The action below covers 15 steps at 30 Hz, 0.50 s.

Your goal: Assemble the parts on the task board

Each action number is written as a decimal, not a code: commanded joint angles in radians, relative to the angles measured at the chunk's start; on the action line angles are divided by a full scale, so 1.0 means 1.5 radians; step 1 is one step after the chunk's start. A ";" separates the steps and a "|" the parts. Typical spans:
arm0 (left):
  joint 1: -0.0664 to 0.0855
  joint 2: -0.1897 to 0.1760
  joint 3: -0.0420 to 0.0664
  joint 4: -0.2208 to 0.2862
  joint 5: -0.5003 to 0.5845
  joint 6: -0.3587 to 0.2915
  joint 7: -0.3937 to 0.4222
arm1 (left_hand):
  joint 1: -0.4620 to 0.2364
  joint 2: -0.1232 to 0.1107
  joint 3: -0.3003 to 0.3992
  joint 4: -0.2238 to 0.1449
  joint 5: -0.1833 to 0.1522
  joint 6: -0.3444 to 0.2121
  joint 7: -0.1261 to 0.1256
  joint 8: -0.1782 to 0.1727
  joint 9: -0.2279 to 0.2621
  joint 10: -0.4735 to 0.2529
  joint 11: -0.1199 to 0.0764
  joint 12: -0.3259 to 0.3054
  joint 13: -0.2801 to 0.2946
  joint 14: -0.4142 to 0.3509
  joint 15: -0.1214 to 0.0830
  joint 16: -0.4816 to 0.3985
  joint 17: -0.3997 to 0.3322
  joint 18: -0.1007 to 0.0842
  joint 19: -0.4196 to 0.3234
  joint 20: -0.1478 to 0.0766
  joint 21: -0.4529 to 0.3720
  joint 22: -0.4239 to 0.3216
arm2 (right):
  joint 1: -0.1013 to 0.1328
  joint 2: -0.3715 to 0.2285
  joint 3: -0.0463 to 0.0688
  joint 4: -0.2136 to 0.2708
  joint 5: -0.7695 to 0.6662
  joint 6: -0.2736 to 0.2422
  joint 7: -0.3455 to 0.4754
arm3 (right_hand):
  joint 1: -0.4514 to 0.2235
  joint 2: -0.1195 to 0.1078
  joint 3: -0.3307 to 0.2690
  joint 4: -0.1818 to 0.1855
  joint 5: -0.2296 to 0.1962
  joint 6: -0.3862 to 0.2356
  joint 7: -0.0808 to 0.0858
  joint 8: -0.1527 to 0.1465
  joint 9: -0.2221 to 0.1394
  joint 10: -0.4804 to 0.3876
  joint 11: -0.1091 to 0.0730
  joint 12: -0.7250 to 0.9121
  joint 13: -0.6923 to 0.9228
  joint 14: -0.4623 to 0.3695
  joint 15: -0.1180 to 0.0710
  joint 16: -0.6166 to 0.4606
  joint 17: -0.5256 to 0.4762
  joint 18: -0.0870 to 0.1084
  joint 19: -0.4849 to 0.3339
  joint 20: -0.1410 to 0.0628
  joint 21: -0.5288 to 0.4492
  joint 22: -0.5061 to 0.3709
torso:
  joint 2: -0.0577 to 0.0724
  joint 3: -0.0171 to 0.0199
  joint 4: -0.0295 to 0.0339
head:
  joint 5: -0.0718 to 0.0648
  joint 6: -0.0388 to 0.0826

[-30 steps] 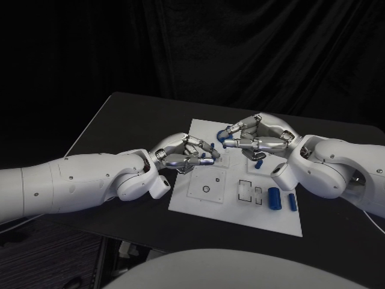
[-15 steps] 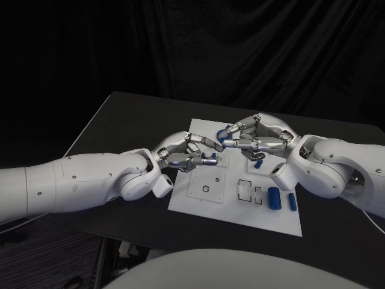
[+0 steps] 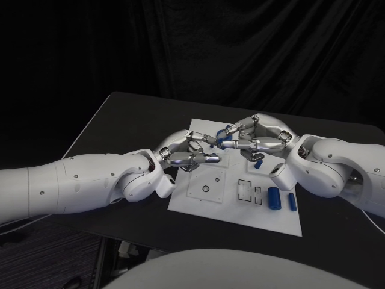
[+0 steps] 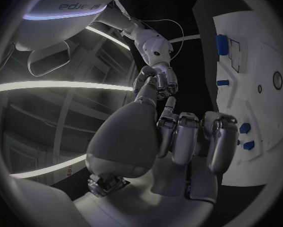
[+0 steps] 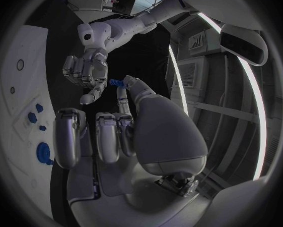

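Observation:
The white task board (image 3: 236, 218) lies mid-table. Above its far end my right hand (image 3: 258, 139) pinches a small blue part (image 3: 220, 139) between its fingertips; the same blue part (image 5: 116, 82) sticks out toward my left hand (image 5: 88, 71). My left hand (image 3: 190, 154) hovers just beside it with its fingers curled and nothing in them, one fingertip close to the part. Whether that fingertip touches the part is unclear. In the left wrist view my left hand's fingers (image 4: 192, 136) curl in, with the right hand (image 4: 157, 80) beyond.
Two blue cylinders (image 3: 274, 198) (image 3: 292, 201) lie at the board's right side, another blue piece (image 3: 258, 162) under my right hand. A round socket (image 3: 206, 188) and rectangular outlines (image 3: 247, 190) mark the board's middle. Black table (image 3: 123, 120) surrounds the board.
The blue part in my right hand has stayed where it was. My left hand's fingers have shifted a little toward it. Both arms otherwise hold their places.

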 commanded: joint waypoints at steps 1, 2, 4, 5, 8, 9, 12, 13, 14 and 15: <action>0.002 0.002 0.001 0.006 0.029 0.001 0.037 | 0.039 0.050 0.006 -0.001 0.000 0.010 -0.002 0.006 -0.001 0.080 -0.015 -0.005 0.171 0.069 -0.007 0.002 0.176 -0.009 0.069 -0.005 0.002 0.175 | -0.001 0.000 0.000 0.000 0.003 0.015 -0.012 | -0.001 0.008 -0.001 0.001 0.002 0.002 -0.001 0.004 0.047 0.069 0.001 0.002 0.176 0.069 0.002 0.002 0.176 0.009 0.030 0.000 -0.003 0.149 | 0.000 -0.0002 0.0006 | 0.001 0.000; 0.002 0.002 0.001 0.007 0.035 0.003 0.039 | 0.038 0.050 0.006 0.000 -0.001 0.012 -0.002 0.007 -0.001 0.080 -0.015 -0.005 0.171 0.069 -0.007 0.002 0.176 -0.009 0.069 -0.005 0.002 0.175 | -0.001 0.000 0.000 0.000 0.003 0.015 -0.012 | -0.001 0.009 -0.001 0.001 0.002 0.002 0.000 0.003 0.047 0.069 0.001 0.002 0.176 0.069 0.002 0.002 0.176 0.009 0.029 0.000 -0.003 0.149 | 0.000 -0.0002 0.0007 | 0.001 0.000; 0.002 0.002 0.001 0.008 0.040 0.005 0.041 | 0.038 0.049 0.006 -0.001 -0.001 0.013 -0.002 0.008 -0.001 0.080 -0.015 -0.005 0.171 0.069 -0.007 0.002 0.176 -0.009 0.069 -0.005 0.002 0.175 | -0.001 0.001 0.000 0.000 0.003 0.016 -0.012 | -0.001 0.009 -0.001 0.001 0.002 0.002 0.000 0.003 0.047 0.069 0.001 0.002 0.176 0.069 0.002 0.002 0.176 0.009 0.029 0.000 -0.003 0.149 | 0.000 0.0000 0.0010 | 0.002 0.000; 0.002 0.002 0.001 0.009 0.044 0.008 0.043 | 0.038 0.049 0.006 -0.001 -0.001 0.015 -0.002 0.008 -0.001 0.080 -0.015 -0.005 0.171 0.069 -0.008 0.002 0.176 -0.009 0.069 -0.005 0.002 0.175 | -0.001 0.001 0.000 -0.001 0.003 0.016 -0.012 | -0.001 0.009 -0.001 0.001 0.002 0.002 0.000 0.003 0.047 0.069 0.001 0.002 0.176 0.069 0.002 0.002 0.176 0.009 0.029 0.000 -0.003 0.149 | 0.000 -0.0001 0.0009 | 0.002 0.000; 0.002 0.003 0.001 0.012 0.049 0.011 0.046 | 0.036 0.049 0.006 0.000 -0.002 0.029 -0.002 0.015 0.000 0.080 -0.015 -0.005 0.171 0.069 -0.008 0.002 0.176 -0.009 0.069 -0.006 0.002 0.175 | -0.001 0.001 0.000 -0.001 0.003 0.017 -0.013 | -0.001 0.009 -0.001 0.001 0.002 0.002 0.000 0.003 0.047 0.069 0.001 0.002 0.176 0.069 0.002 0.002 0.176 0.009 0.029 0.000 -0.003 0.149 | 0.000 -0.0002 0.0008 | 0.002 0.000; 0.002 0.003 0.001 0.012 0.051 0.012 0.048 | 0.036 0.048 0.007 0.000 -0.003 0.033 -0.002 0.017 0.000 0.080 -0.015 -0.005 0.171 0.069 -0.008 0.002 0.176 -0.009 0.069 -0.006 0.002 0.175 | -0.001 0.001 0.000 -0.002 0.003 0.017 -0.013 | 0.000 0.009 -0.001 0.002 0.002 0.001 0.000 0.003 0.047 0.069 0.001 0.002 0.176 0.069 0.002 0.002 0.176 0.009 0.029 0.000 -0.003 0.149 | 0.000 -0.0003 0.0007 | 0.002 0.000; 0.002 0.003 0.001 0.014 0.054 0.015 0.052 | 0.036 0.049 0.007 0.000 -0.003 0.040 -0.002 0.020 0.000 0.080 -0.015 -0.005 0.171 0.069 -0.008 0.002 0.176 -0.009 0.069 -0.006 0.002 0.175 | -0.001 0.001 0.000 -0.002 0.003 0.019 -0.014 | 0.000 0.009 -0.001 0.002 0.002 0.001 0.000 0.003 0.047 0.069 0.001 0.002 0.176 0.069 0.002 0.002 0.176 0.009 0.029 0.000 -0.003 0.149 | 0.000 -0.0002 0.0009 | 0.003 0.000; 0.002 0.003 0.001 0.014 0.054 0.017 0.053 | 0.036 0.049 0.008 0.000 -0.003 0.046 -0.002 0.022 0.000 0.080 -0.015 -0.005 0.171 0.069 -0.008 0.002 0.176 -0.009 0.069 -0.007 0.002 0.175 | -0.001 0.001 0.000 -0.003 0.003 0.021 -0.015 | 0.000 0.009 -0.001 0.002 0.002 0.001 0.000 0.003 0.047 0.069 0.001 0.002 0.176 0.069 0.002 0.002 0.176 0.009 0.029 0.000 -0.003 0.149 | 0.000 -0.0002 0.0011 | 0.003 0.000; 0.002 0.003 0.001 0.014 0.055 0.018 0.054 | 0.036 0.049 0.008 0.000 -0.003 0.047 -0.002 0.023 0.000 0.080 -0.015 -0.005 0.171 0.069 -0.008 0.002 0.176 -0.009 0.069 -0.007 0.002 0.175 | -0.001 0.002 0.000 -0.003 0.003 0.021 -0.015 | 0.000 0.009 -0.001 0.002 0.002 0.001 0.000 0.003 0.047 0.069 0.001 0.002 0.176 0.069 0.002 0.002 0.176 0.009 0.029 0.000 -0.003 0.149 | 0.000 -0.0001 0.0011 | 0.003 0.000; 0.002 0.003 0.001 0.015 0.055 0.019 0.055 | 0.036 0.049 0.009 0.000 -0.004 0.055 -0.003 0.026 0.000 0.080 -0.015 -0.005 0.171 0.069 -0.008 0.002 0.176 -0.009 0.069 -0.007 0.002 0.175 | -0.001 0.002 0.000 -0.003 0.003 0.022 -0.016 | 0.000 0.009 -0.002 0.002 0.002 0.001 0.000 0.003 0.047 0.069 0.001 0.002 0.176 0.069 0.002 0.002 0.176 0.009 0.029 0.000 -0.003 0.149 | 0.000 0.0001 0.0010 | 0.003 0.000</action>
